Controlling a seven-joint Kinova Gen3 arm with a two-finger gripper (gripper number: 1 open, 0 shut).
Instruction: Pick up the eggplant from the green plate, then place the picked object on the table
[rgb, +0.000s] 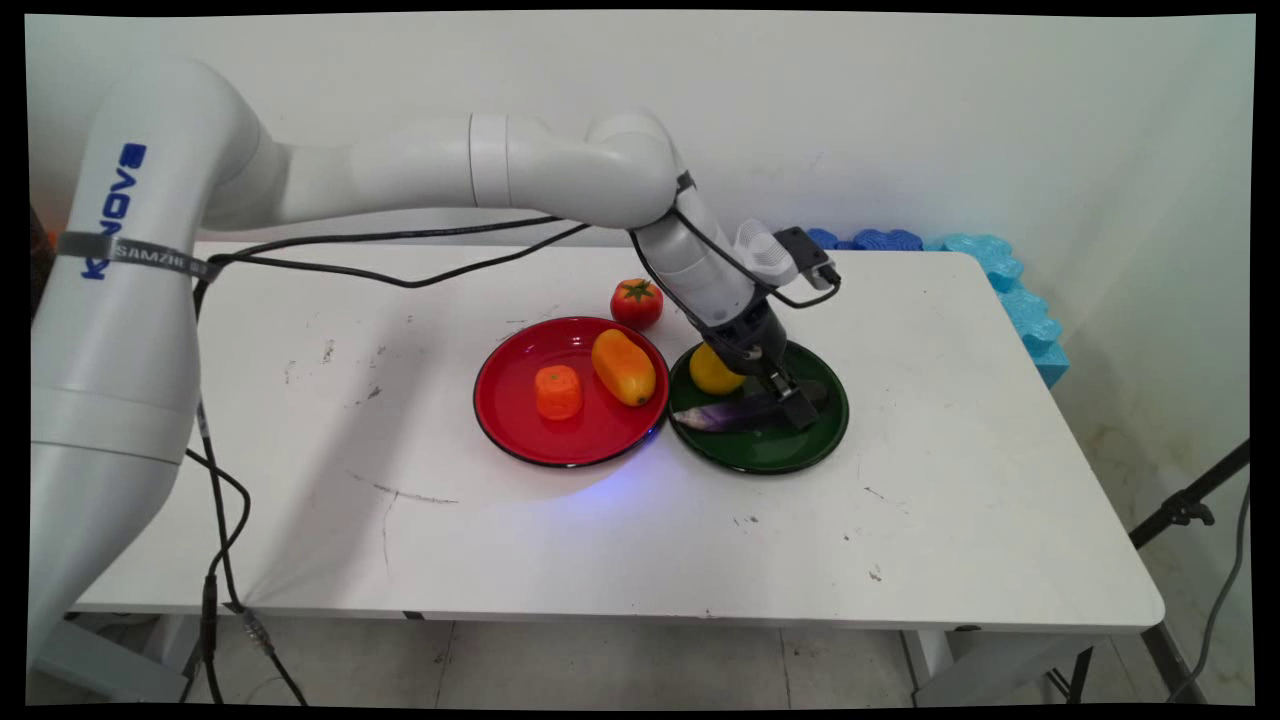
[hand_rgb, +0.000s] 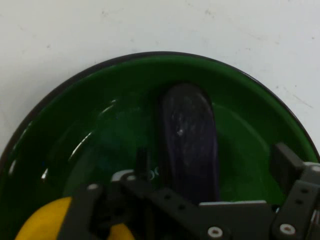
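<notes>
On the white surface, left to right: red plate carrying an orange piece and a yellow-orange fruit; tomato behind; green plate holding lemon and eggplant, claw spread apart astride the eggplant.

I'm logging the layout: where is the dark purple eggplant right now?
In the main view the dark purple eggplant lies on the green plate, right of the red plate, just in front of the yellow lemon, with the black gripper over its right end.
</notes>
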